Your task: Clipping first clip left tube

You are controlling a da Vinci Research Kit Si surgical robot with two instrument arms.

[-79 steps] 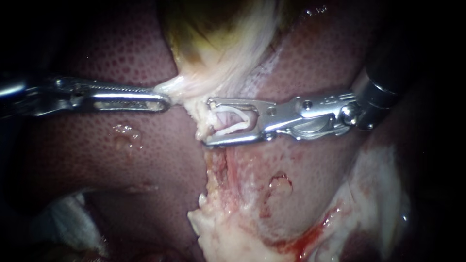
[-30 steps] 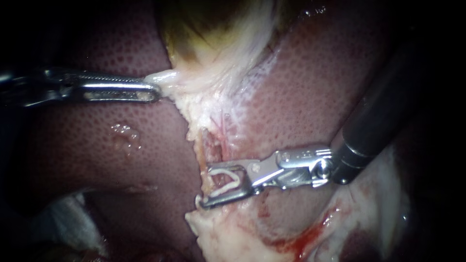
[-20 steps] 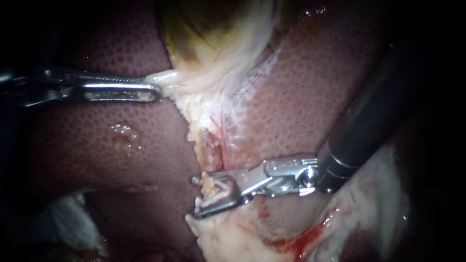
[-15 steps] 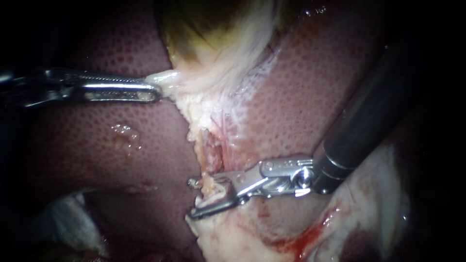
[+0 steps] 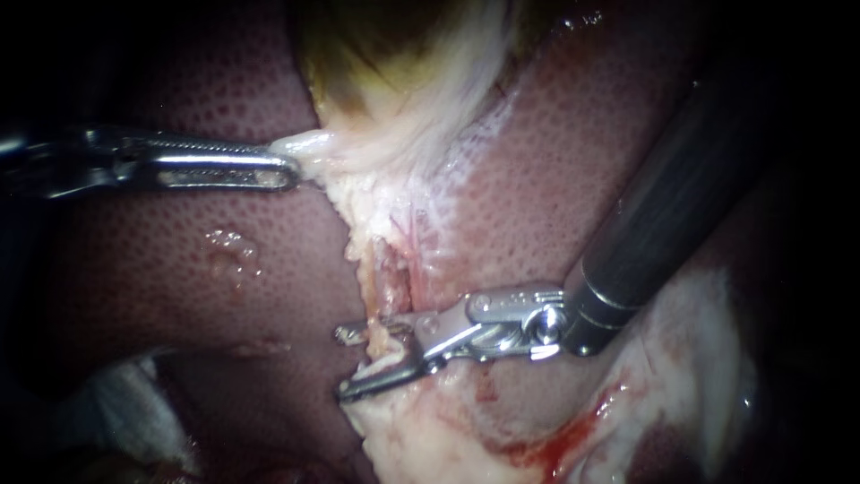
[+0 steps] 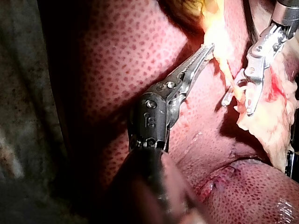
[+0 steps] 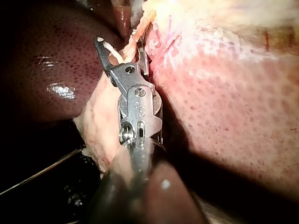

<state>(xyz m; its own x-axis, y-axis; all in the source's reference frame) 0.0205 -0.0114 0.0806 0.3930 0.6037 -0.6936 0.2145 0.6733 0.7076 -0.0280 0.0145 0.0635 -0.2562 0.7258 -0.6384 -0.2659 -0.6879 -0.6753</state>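
Advancing leftward, rt instrument (image 5: 344, 362) now straddles tube (image 5: 383, 335).

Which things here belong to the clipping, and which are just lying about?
In the job: right instrument, jaws open around the tube, clip loaded; left instrument, shut on the gallbladder.
Just there: liver, white cloth, pale fatty tissue.

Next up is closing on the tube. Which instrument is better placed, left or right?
Right. The right instrument has open jaws straddling the tube, so it likely only needs to close. The left instrument is shut on gallbladder tissue, apart from that spot.
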